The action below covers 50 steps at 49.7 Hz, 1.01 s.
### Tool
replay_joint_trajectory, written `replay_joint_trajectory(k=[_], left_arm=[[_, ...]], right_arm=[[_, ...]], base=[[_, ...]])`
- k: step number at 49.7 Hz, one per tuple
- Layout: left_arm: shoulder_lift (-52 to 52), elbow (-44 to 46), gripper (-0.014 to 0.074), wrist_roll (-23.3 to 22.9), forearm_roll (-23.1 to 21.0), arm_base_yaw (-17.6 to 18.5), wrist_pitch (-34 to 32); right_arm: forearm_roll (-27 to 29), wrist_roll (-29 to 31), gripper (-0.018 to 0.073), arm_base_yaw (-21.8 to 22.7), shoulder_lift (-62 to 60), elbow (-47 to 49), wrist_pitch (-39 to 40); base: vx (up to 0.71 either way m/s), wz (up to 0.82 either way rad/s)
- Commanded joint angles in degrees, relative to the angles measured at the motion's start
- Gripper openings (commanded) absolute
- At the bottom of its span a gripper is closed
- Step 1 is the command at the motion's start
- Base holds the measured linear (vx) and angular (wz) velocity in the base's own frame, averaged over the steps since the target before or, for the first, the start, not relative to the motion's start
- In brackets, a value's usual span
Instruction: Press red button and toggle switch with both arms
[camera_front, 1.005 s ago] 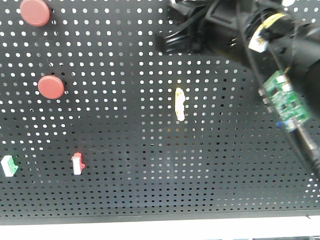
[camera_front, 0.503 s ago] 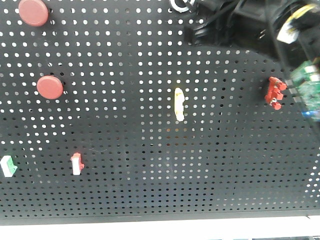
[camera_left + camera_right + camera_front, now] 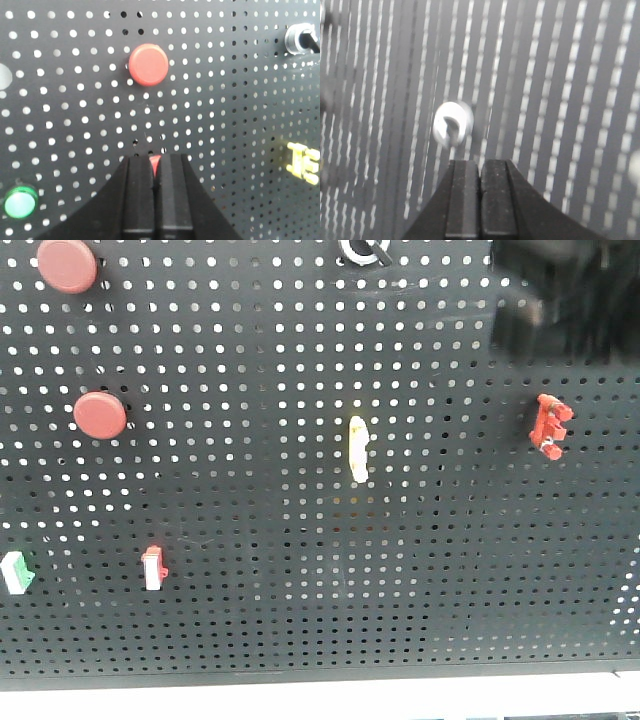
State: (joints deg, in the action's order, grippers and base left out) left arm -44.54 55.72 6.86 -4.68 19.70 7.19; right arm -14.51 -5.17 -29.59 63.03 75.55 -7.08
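Note:
Two round red buttons (image 3: 67, 265) (image 3: 100, 415) sit on the left of the black pegboard (image 3: 300, 620). The all-red toggle switch (image 3: 550, 427) stands upright at the right, with nothing touching it. Above it my right arm (image 3: 570, 300) shows only as a dark blur. My right gripper (image 3: 481, 162) is shut and empty, just below a silver round fitting (image 3: 452, 124). My left gripper (image 3: 156, 159) is shut and empty. It points at the board below one red button (image 3: 148, 65). A sliver of a second red disc (image 3: 155, 163) shows behind its tips.
A yellow lever (image 3: 358, 448) is mid-board. A red-and-white rocker (image 3: 153, 568) and a green-and-white rocker (image 3: 15, 572) sit low on the left. A silver key switch (image 3: 302, 39), a yellow piece (image 3: 303, 162) and a green lamp (image 3: 20, 202) appear in the left wrist view.
The right arm has swept up and to the right across the front view, uncovering the red toggle switch. Only a dark blur of it stays at the top right.

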Motion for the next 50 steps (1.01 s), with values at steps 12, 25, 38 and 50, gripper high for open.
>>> replay_joint_trajectory(k=[12,25,38,50], left_arm=[[0.41,1.71,0.0001,-0.4,-0.59,0.34,-3.61],[0.41,1.71,0.0001,-0.4,-0.59,0.34,-3.61],[8.34,-4.57,0.0001,-0.25,0.54,-4.78,-1.93],[25.54,-29.62,0.0001,-0.25,0.92,-17.47,-4.54]], right_arm=[[-0.42,0.27,-0.0003,-0.04,-1.12,1.34,2.84],[-0.42,0.27,-0.0003,-0.04,-1.12,1.34,2.84],[-0.42,0.27,-0.0003,-0.04,-1.12,1.34,2.98],[-0.42,0.27,-0.0003,-0.04,-1.04,1.34,3.03]], base=[[0.0,0.0],[0.0,0.0],[0.0,0.0],[0.0,0.0]])
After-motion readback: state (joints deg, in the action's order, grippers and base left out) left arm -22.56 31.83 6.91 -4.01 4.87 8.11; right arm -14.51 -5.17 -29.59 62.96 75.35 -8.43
